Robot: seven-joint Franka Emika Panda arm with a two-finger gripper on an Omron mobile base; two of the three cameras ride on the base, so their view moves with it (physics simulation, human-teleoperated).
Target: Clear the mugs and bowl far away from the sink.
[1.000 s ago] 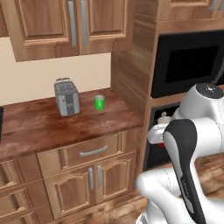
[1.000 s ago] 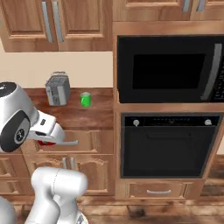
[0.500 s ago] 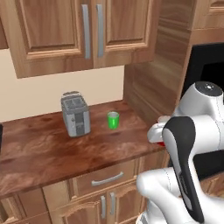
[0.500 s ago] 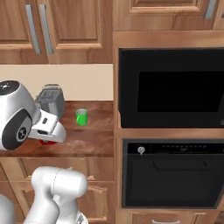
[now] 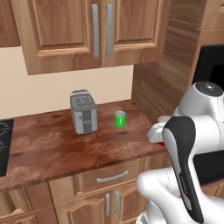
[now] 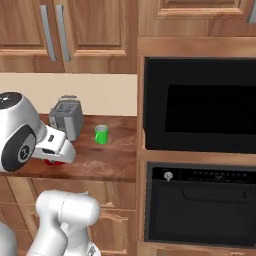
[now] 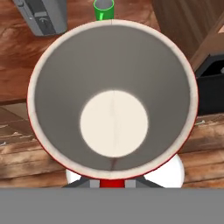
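Carrying red mug (image 7: pixel 113 96), tool (image 7: pixel 113 181) pinching its rim, near table (image 5: pixel 65 146) edge, right of toaster (image 5: pixel 83 112). Green mug (image 5: pixel 120 119) stands just right of toaster. Mugs likely light, stiff, smooth; rim grip suits.

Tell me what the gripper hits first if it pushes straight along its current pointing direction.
The gripper is shut on the red mug. Beyond that, likely the counter's front edge; depth is unclear.

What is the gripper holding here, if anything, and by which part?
The gripper is shut on the red mug, gripping its rim at the near edge.
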